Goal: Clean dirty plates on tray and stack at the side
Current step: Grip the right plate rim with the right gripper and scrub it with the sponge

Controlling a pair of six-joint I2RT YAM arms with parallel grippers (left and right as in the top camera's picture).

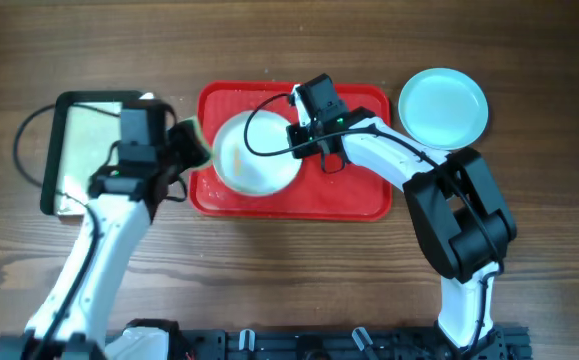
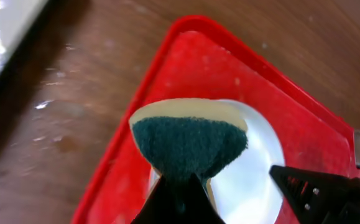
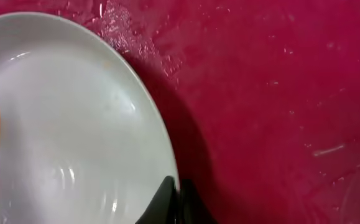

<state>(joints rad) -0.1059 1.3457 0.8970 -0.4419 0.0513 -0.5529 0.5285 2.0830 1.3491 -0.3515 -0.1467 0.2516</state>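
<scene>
Gripping plate (image 3: 68, 124), right pincer (image 3: 178, 194) — sponge (image 2: 189, 140), left pincer (image 2: 181, 185)

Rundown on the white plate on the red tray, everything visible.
The white plate is round, shallow, smooth and glossy, with glare spots and a faint orange streak on its inner face. It sits in the left half of the red tray. The right hand pinches its right rim. The left hand holds a green-and-yellow sponge over its left edge; whether they touch is unclear.
</scene>
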